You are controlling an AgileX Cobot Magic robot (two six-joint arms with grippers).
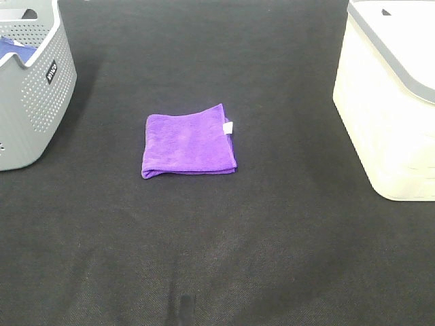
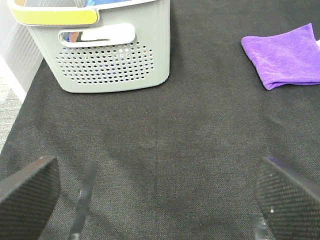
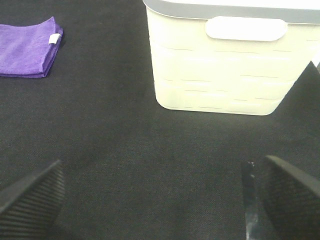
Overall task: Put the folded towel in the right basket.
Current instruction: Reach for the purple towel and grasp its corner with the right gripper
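Note:
A folded purple towel (image 1: pixel 189 145) with a small white tag lies flat on the black cloth at the middle of the table. It also shows in the left wrist view (image 2: pixel 286 59) and in the right wrist view (image 3: pixel 29 47). The right basket (image 1: pixel 391 95) is cream with a grey rim and stands at the right edge; the right wrist view (image 3: pixel 227 60) shows its side and handle. My left gripper (image 2: pixel 157 200) is open and empty over bare cloth. My right gripper (image 3: pixel 160 197) is open and empty in front of the cream basket. Neither arm shows in the high view.
A grey perforated basket (image 1: pixel 30 81) holding dark blue fabric stands at the left edge, also in the left wrist view (image 2: pixel 107 47). Black cloth (image 1: pixel 224 258) covers the table. The table's left edge and the floor show in the left wrist view (image 2: pixel 10 95).

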